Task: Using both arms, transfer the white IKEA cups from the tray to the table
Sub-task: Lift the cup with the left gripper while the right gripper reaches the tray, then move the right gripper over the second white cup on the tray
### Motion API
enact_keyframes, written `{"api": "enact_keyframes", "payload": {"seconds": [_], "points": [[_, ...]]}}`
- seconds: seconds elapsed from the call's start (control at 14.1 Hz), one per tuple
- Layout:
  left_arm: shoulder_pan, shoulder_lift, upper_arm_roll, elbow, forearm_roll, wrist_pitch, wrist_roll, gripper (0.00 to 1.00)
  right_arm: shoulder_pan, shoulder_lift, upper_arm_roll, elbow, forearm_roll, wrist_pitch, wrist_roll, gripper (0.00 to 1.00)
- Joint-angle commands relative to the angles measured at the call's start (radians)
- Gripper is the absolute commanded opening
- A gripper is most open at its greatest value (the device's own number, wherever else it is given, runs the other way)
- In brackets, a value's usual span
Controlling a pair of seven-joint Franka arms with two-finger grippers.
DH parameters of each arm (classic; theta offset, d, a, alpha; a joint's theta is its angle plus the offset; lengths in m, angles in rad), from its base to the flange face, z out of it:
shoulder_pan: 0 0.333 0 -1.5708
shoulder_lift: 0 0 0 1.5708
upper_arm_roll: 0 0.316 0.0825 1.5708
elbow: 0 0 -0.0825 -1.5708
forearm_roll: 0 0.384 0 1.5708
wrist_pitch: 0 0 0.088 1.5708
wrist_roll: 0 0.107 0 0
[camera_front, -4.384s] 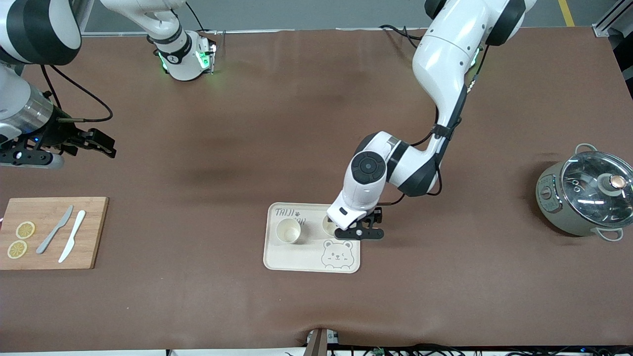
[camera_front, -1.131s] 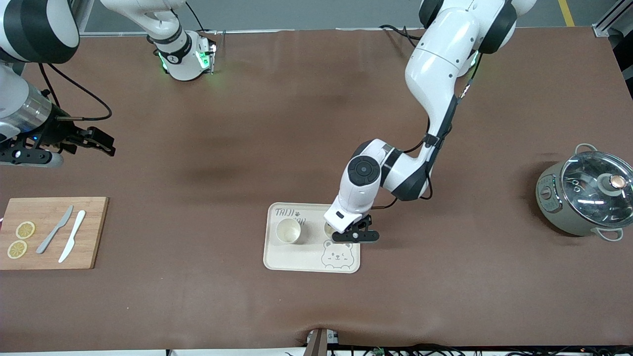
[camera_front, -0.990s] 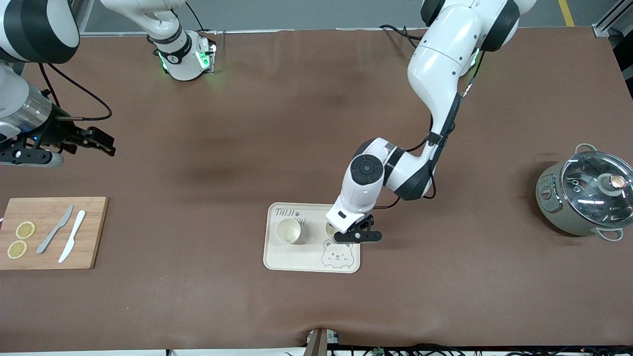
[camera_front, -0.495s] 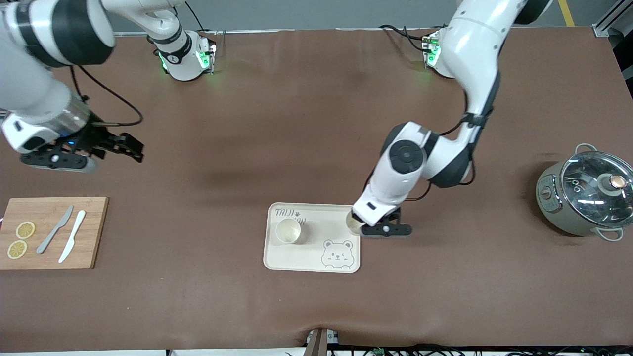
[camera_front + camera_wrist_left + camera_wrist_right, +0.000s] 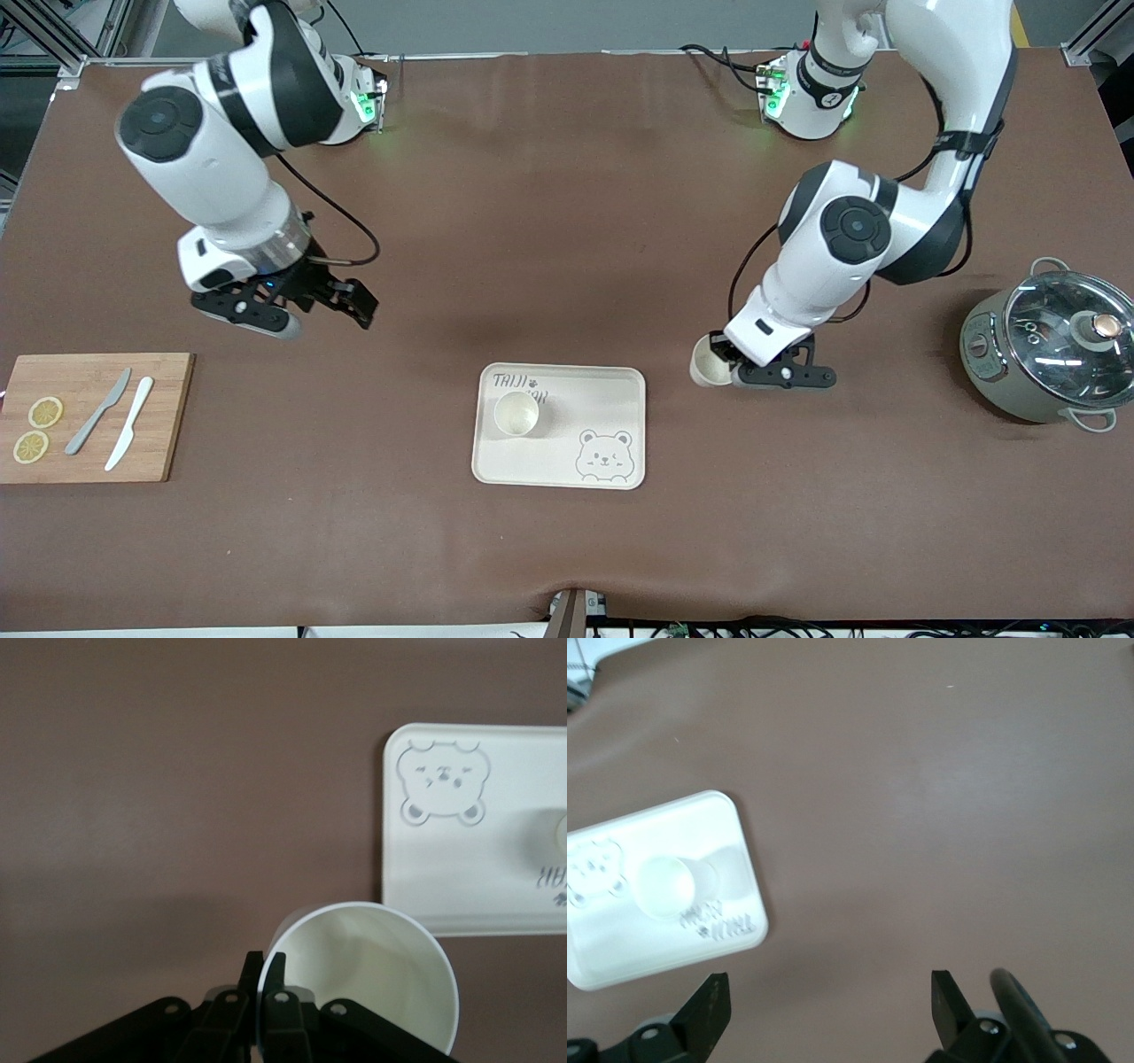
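One small cream-white handleless cup point(image 5: 710, 362) hangs pinched by its rim in the left gripper point(image 5: 728, 368) over bare brown tabletop point(image 5: 567, 221), just off the bear-printed cream tray's point(image 5: 620, 390) edge toward the left arm's end. The second identical cup point(image 5: 516, 413) stands upright on that tray. The right gripper point(image 5: 301, 312), fingers spread, hovers over open table between the tray and the bamboo cutting board point(image 5: 164, 416).

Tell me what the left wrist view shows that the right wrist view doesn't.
Only the left wrist view shows the left gripper pinching the rim of a white cup over bare table beside the tray. Only the right wrist view shows the right gripper, open and empty, and the other cup standing on the tray. Both show the bear tray and brown table.
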Motion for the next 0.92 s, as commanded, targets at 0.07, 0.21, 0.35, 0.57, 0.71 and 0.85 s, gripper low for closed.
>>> {"api": "enact_keyframes", "payload": {"seconds": [0.07,0.21,0.35,0.57,0.71,0.85], "points": [[0.033,-0.085,-0.013,-0.107,0.011,-0.007,0.042,0.00,0.076,0.147,-0.011,0.059,-0.016,0.115,0.174,1.00],[0.076,-0.115,-0.014,-0.158,0.013,0.013,0.080,0.00,0.122,0.224,-0.012,0.111,-0.028,0.132,0.267,1.00],[0.119,-0.149,-0.016,-0.219,0.013,0.051,0.130,0.00,0.146,0.288,-0.012,0.183,-0.070,0.129,0.365,1.00],[0.167,-0.185,-0.016,-0.328,0.013,0.160,0.192,0.00,0.169,0.325,-0.011,0.214,-0.087,0.132,0.400,1.00],[0.193,-0.201,-0.017,-0.384,0.013,0.223,0.232,0.00,0.181,0.386,-0.012,0.274,-0.088,0.134,0.428,1.00],[0.210,-0.205,-0.017,-0.423,0.011,0.266,0.264,0.00,0.201,0.477,-0.017,0.367,-0.091,0.132,0.485,1.00]]}}
